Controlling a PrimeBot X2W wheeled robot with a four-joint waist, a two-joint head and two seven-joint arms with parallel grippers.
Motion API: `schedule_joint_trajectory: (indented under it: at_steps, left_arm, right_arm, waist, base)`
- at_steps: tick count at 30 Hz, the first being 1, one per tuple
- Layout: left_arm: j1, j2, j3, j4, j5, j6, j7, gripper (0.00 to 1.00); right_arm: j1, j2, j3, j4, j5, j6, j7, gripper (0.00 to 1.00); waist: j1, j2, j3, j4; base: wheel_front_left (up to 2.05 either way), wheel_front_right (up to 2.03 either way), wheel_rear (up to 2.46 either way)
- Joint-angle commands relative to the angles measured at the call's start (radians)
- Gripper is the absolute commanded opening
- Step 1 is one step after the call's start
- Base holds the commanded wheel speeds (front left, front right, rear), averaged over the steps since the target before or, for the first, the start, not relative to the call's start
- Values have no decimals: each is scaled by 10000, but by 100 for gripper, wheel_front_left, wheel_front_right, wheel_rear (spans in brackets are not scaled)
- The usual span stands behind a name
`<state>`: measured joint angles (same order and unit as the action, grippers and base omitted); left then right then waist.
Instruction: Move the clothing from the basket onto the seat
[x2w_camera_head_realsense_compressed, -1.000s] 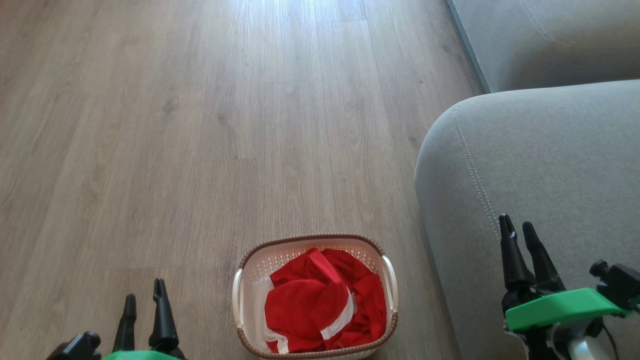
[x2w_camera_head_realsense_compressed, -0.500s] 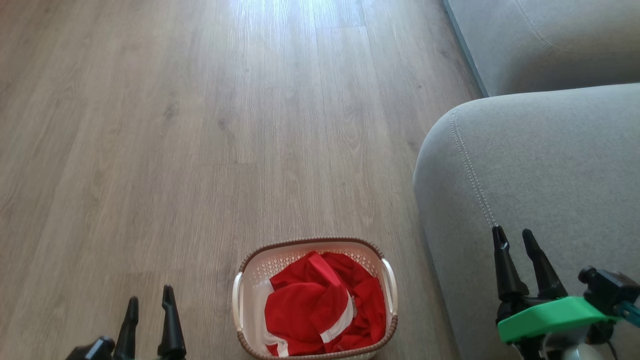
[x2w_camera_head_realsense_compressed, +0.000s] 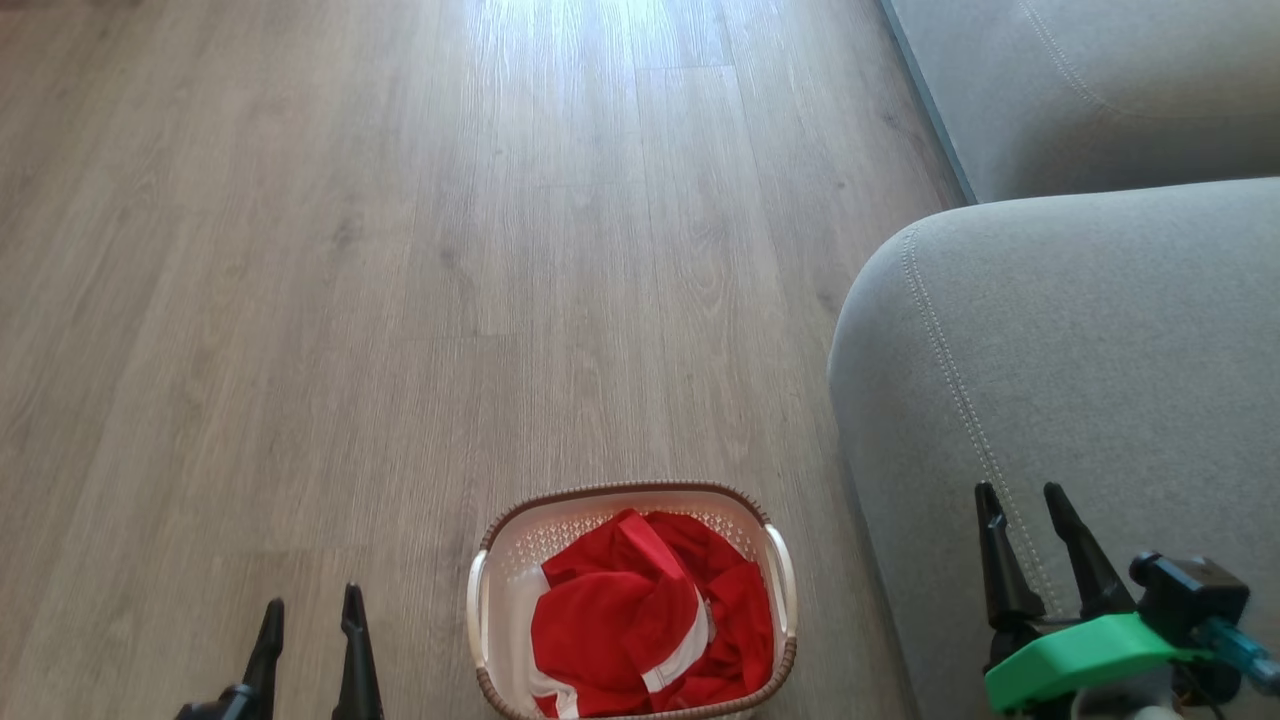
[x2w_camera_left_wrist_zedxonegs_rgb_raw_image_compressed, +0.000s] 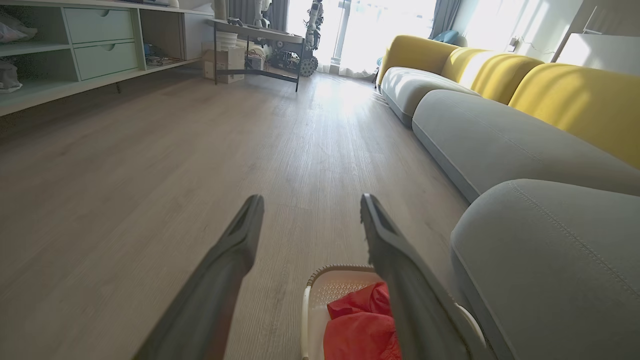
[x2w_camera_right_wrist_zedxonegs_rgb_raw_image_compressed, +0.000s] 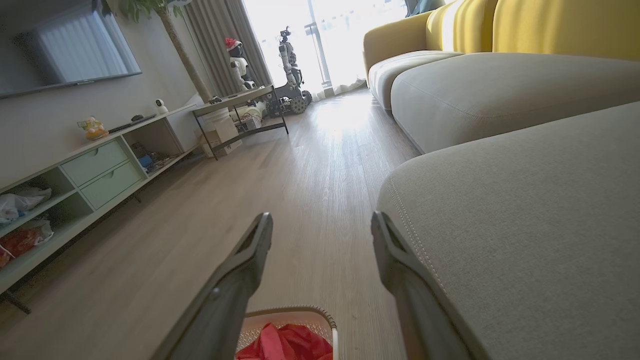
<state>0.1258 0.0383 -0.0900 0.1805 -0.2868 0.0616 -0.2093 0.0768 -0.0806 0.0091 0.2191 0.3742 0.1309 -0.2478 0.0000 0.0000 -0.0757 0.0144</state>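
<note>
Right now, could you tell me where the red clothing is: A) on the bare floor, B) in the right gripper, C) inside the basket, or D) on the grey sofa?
C: the red clothing lies bunched inside the basket, which stands on the floor beside the sofa.

Red clothing (x2w_camera_head_realsense_compressed: 620, 630) with white trim; cream perforated basket (x2w_camera_head_realsense_compressed: 490, 590), brown woven-look rim; grey sofa (x2w_camera_head_realsense_compressed: 1100, 340), pale double stitching; grey-brown wood-grain floor (x2w_camera_head_realsense_compressed: 400, 250).

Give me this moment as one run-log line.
phase: pre-grasp | red shiny clothing: in cream perforated plastic basket | grey fabric sofa seat: right of basket | left gripper: fingers apart, empty | right gripper: fingers apart, empty
</note>
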Motion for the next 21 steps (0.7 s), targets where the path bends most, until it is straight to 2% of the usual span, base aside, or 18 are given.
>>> schedule_joint_trajectory:
  at_steps: [1,14,21]
  left_arm:
    - [-95,113,192,-270,283,58,-150,100]
    - [2,125,13,-97,1655,198,-525,100]
    - [-70,124,37,65,1487,230,-525,100]
  right_arm:
    - [-238,16,124,-278,-330,-2,-109,100]
    - [-212,304,-143,34,-2133,-2,-139,100]
    - [-246,304,-103,129,-2129,-2,-139,100]
  waist:
    - [0,0,-1,4]
    - [0,0,20,30]
    - [0,0,65,59]
  base:
    - [0,0,0]
    - [0,0,0]
    - [0,0,0]
